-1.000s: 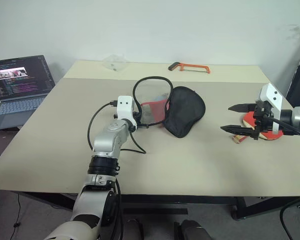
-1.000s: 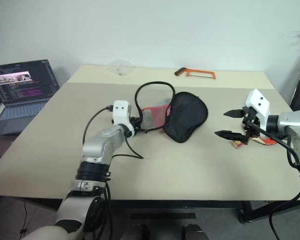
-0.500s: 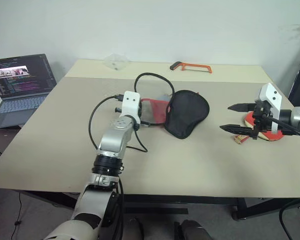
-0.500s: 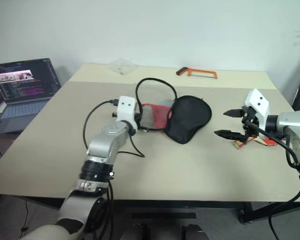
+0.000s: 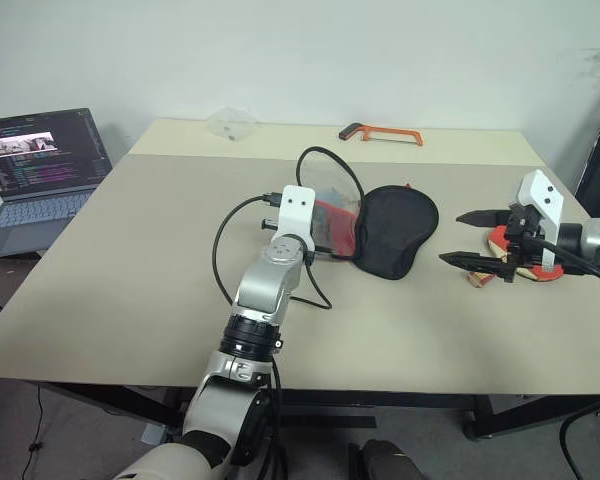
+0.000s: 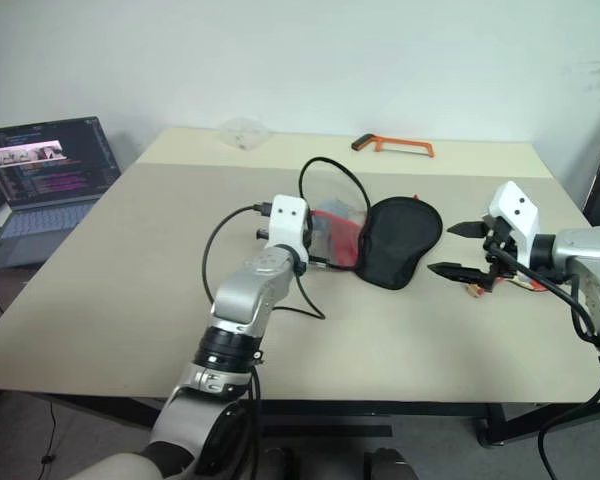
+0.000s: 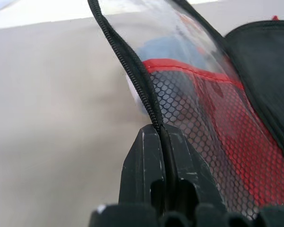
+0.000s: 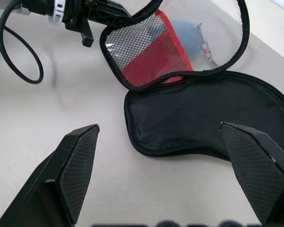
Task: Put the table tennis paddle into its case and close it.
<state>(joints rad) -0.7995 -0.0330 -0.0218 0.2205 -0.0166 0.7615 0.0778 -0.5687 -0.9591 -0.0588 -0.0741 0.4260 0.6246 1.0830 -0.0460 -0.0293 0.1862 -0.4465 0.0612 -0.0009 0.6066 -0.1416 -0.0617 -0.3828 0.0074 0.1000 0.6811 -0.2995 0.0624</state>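
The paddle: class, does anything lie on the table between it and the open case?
Nothing visible does: bare table separates the paddle from the case, whose opened halves face it.

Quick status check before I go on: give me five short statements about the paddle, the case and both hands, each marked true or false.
1. The left hand is shut on the zip edge of the soft black paddle-shaped case. True.
2. The red-faced table tennis paddle with its wooden handle is already inside the case. False: it lies on the beige table under the right hand.
3. The right hand is open and holds nothing. True.
4. The case is zipped shut. False: it lies open, its clear-window flap lifted.
5. The orange hacksaw lies at the table's near edge. False: it lies at the far edge.
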